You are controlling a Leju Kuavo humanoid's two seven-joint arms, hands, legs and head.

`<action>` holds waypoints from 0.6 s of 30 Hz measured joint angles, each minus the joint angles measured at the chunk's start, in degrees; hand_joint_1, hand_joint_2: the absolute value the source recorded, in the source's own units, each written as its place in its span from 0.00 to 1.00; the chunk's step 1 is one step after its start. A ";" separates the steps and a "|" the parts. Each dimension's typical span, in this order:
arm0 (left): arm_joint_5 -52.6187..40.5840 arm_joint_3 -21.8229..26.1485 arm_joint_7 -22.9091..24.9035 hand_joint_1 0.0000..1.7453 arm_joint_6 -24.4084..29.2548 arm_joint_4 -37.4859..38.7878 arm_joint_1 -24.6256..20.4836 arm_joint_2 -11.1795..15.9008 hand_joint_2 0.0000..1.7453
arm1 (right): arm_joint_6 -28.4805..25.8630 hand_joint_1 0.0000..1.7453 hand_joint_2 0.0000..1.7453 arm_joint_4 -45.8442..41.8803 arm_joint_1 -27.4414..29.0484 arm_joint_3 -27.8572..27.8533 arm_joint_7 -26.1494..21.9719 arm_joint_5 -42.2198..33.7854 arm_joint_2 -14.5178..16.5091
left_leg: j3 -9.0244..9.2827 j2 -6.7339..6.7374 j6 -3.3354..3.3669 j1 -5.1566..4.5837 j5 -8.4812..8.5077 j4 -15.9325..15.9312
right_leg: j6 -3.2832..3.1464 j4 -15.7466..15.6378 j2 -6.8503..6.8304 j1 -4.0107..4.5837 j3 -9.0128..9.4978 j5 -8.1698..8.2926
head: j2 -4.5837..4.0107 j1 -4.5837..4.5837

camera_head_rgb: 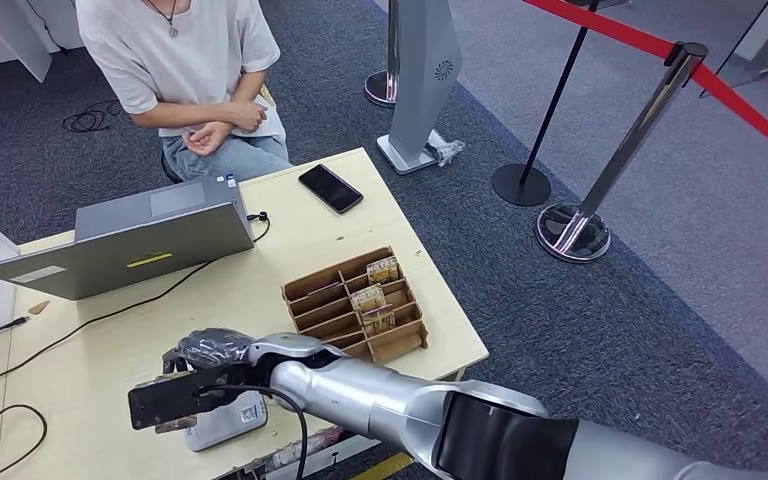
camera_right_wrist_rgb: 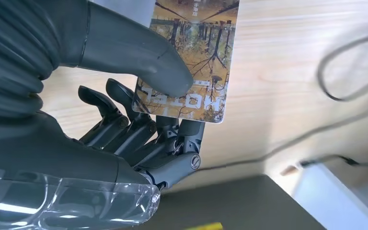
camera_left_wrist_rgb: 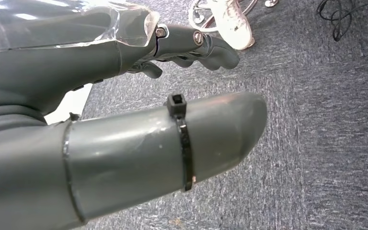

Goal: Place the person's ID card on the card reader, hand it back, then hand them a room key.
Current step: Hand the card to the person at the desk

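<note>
The right hand (camera_right_wrist_rgb: 139, 120) pinches a card (camera_right_wrist_rgb: 191, 62) between thumb and fingers, low over the table (camera_head_rgb: 260, 280) near the white card reader (camera_head_rgb: 225, 420). The grip is small, so the card could slip out. The left hand (camera_left_wrist_rgb: 139, 110) hangs with nothing in it. Farther off, the person (camera_head_rgb: 190, 70) waits.

The head camera looked down from high up at the worktop (camera_head_rgb: 290, 250). The left wrist camera sat close behind its robot hand (camera_left_wrist_rgb: 124, 72), facing carpet. The right wrist camera looked closely at the same worktop.
</note>
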 joint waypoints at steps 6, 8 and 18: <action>0.24 0.03 -0.46 0.00 0.19 0.00 0.04 -0.02 0.00 | 2.69 1.00 1.00 -10.89 1.90 -3.90 -2.31 -6.97 -3.00 | 0.00 0.00 0.00 0.00 0.00 0.01 | 0.00 0.00 0.00 0.00 0.00 0.00 | 0.00 0.00; 0.28 0.04 -0.81 0.00 0.20 0.00 0.07 -0.06 0.00 | 3.27 1.00 1.00 -14.17 2.53 -5.39 -3.21 -9.35 -3.77 | 0.00 0.00 0.00 0.00 0.00 0.01 | 0.00 0.00 0.00 0.00 0.00 0.00 | 0.00 0.00; -0.62 0.02 -2.15 0.00 0.17 0.00 0.02 -0.44 0.00 | -16.21 1.00 1.00 -26.15 5.73 -15.33 -9.05 -3.18 -5.43 | 0.00 0.00 0.00 -0.01 0.00 0.01 | 0.00 0.00 0.00 0.00 0.00 0.00 | 0.00 -0.01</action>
